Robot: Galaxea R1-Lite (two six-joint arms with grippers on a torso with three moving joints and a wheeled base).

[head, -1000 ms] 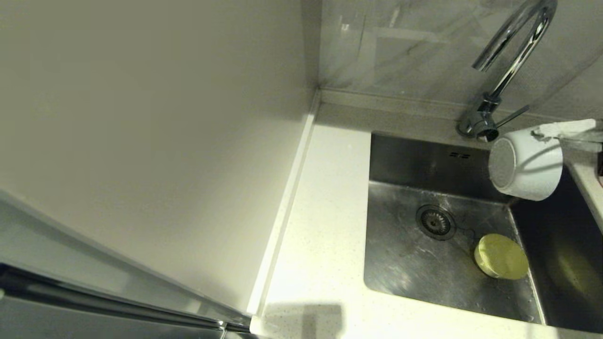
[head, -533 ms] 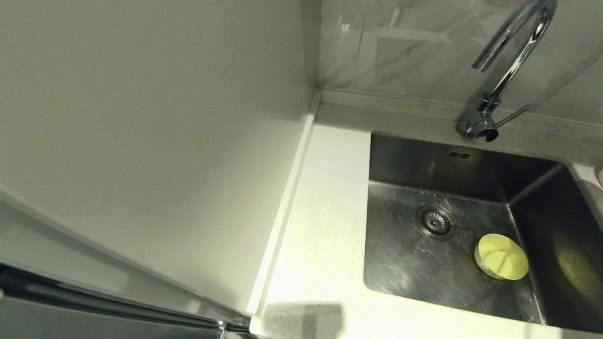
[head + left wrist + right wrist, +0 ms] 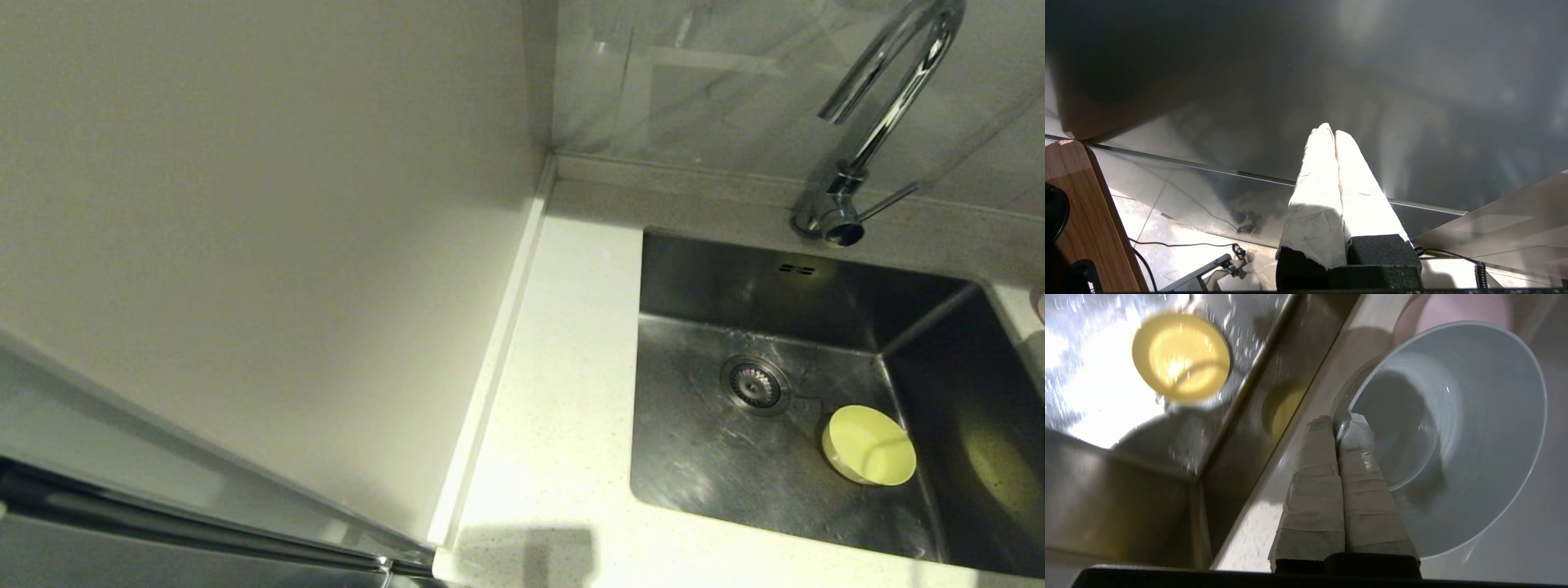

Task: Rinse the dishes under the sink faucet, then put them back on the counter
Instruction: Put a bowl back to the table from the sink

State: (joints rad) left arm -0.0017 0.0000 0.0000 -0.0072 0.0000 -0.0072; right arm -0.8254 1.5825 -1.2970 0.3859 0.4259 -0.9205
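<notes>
While the yellow-green bowl sits upright in the sink, the blue-grey bowl is pale and round. Its rim is pinched by the right gripper above the counter.

The right claw pinches the rim of a bowl over the counter, beside the sink. Another bowl lies in the sink, well apart from the claw.

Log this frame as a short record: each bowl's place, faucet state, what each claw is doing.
yellow-green bowl: in the sink, near the drain strainer
blue-grey bowl: rim pinched by right claw, over the counter beside the sink
pink bowl: behind the blue-grey one
faucet: no water visible
left claw: shut, empty, parked away from the sink
</notes>
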